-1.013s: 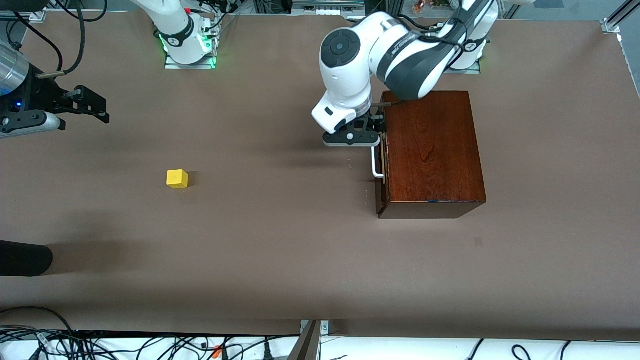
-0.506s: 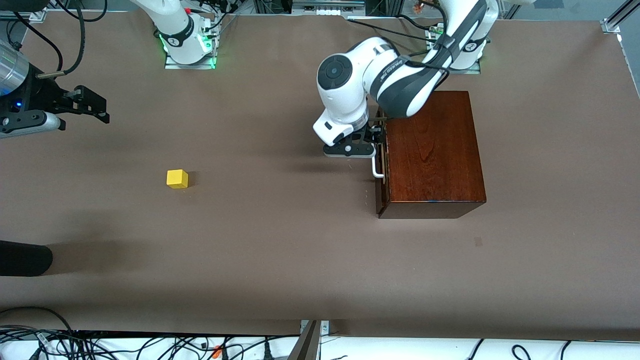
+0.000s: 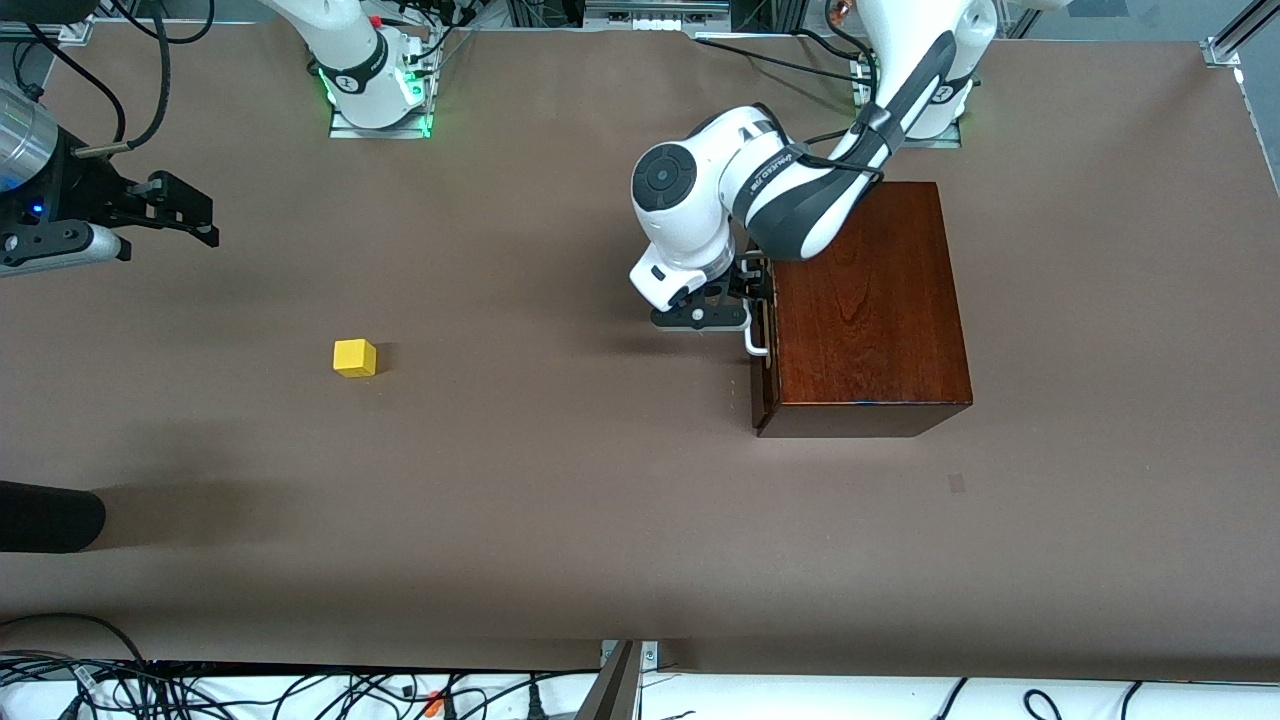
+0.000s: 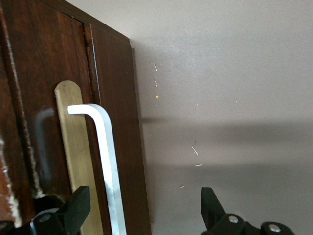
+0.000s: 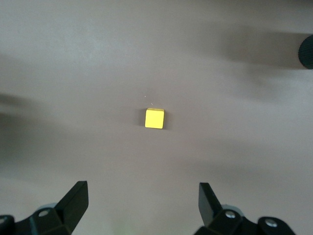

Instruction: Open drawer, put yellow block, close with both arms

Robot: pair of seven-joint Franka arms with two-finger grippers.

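The left gripper (image 3: 741, 296), jaws wide, is being lowered around the handle (image 4: 108, 161) of the shut drawer (image 3: 765, 340) for the opening pull, while the right gripper (image 5: 142, 208), jaws equally wide, is being held waiting above the yellow block (image 3: 355, 357).

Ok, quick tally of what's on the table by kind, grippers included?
Wooden box with closed drawer and white handle: 1
Yellow block: 1
Open grippers: 2, left gripper at the handle, right gripper above the block
Black cylinder: 1
Total: 5

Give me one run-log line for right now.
drawer: shut | left end effector: open, straddling handle | right end effector: open, over yellow block
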